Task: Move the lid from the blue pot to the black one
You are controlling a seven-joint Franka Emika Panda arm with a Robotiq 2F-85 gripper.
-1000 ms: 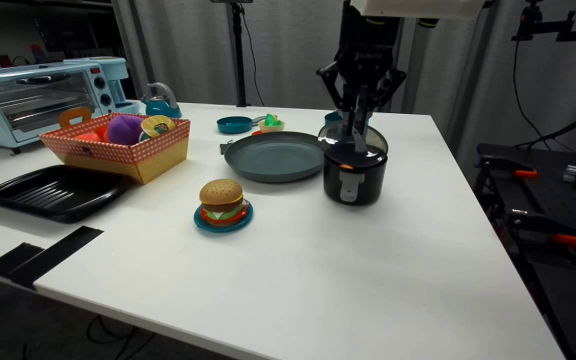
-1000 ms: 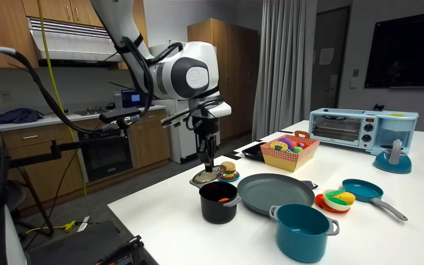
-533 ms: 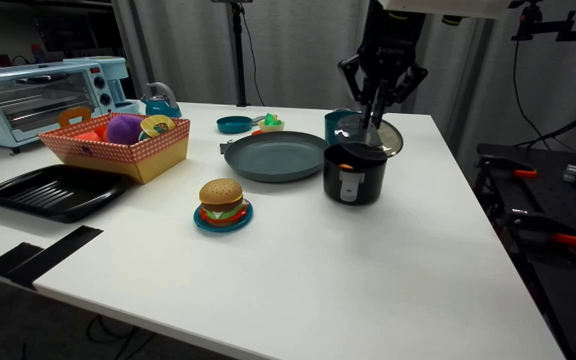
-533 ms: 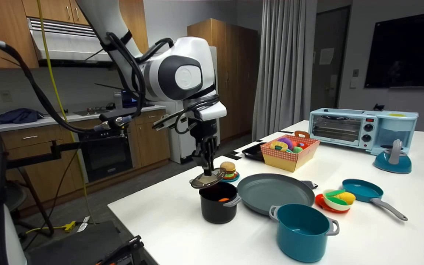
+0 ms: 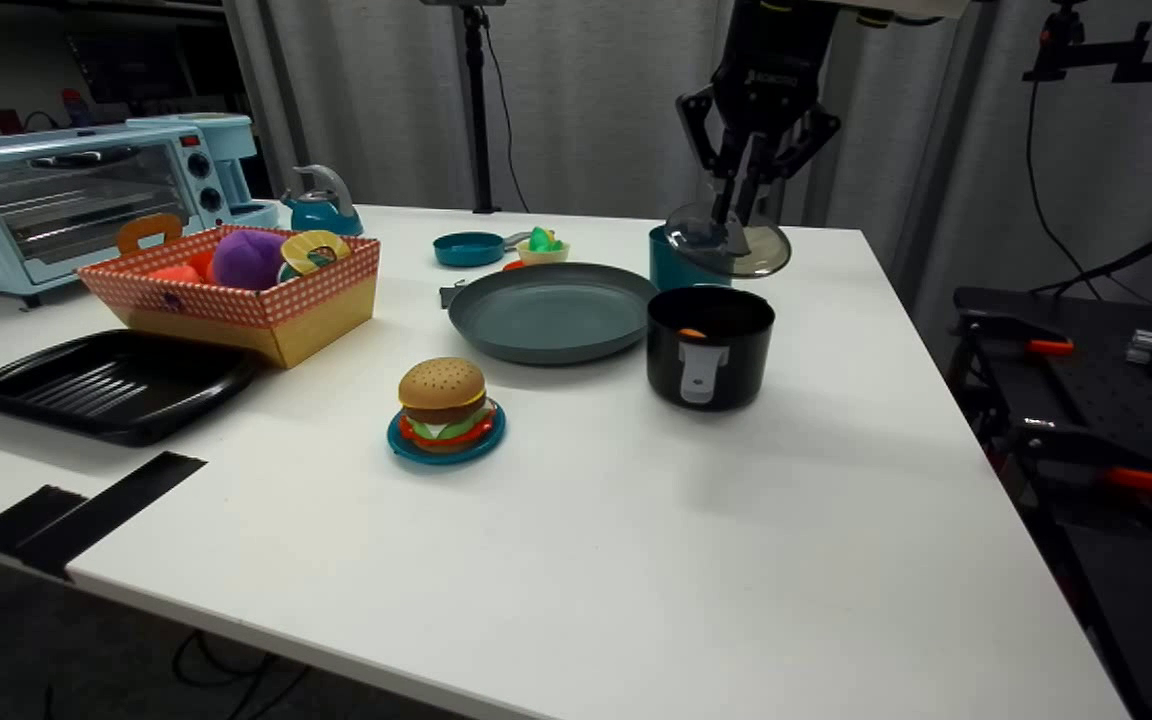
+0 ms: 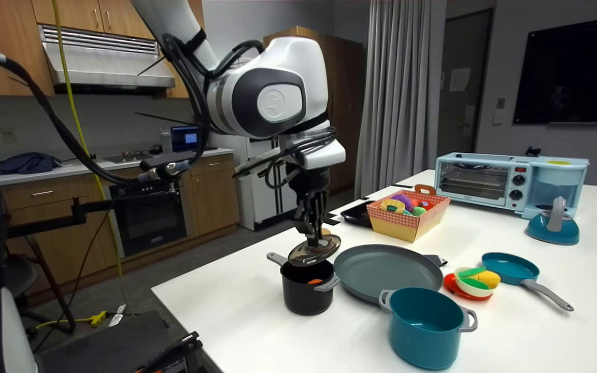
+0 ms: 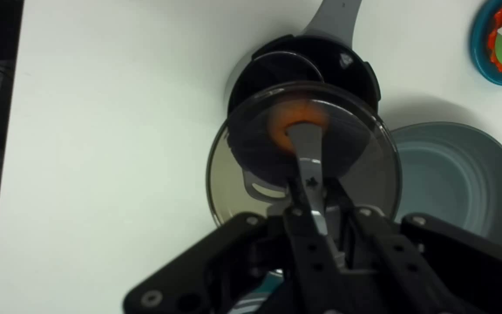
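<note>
Lid (image 6: 304, 255) in fingers (image 7: 310, 257), pan (image 6: 387, 270) beside black pot (image 6: 304, 298)

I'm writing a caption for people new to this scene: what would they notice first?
The gripper would likely come first, shut on a see-through lid that it holds tilted above the black pot. Next, in an exterior view, comes the burger on its small blue plate, left of that pot. Farther left there stands the red-checked basket, brightly filled, near the light-blue toaster oven.
</note>
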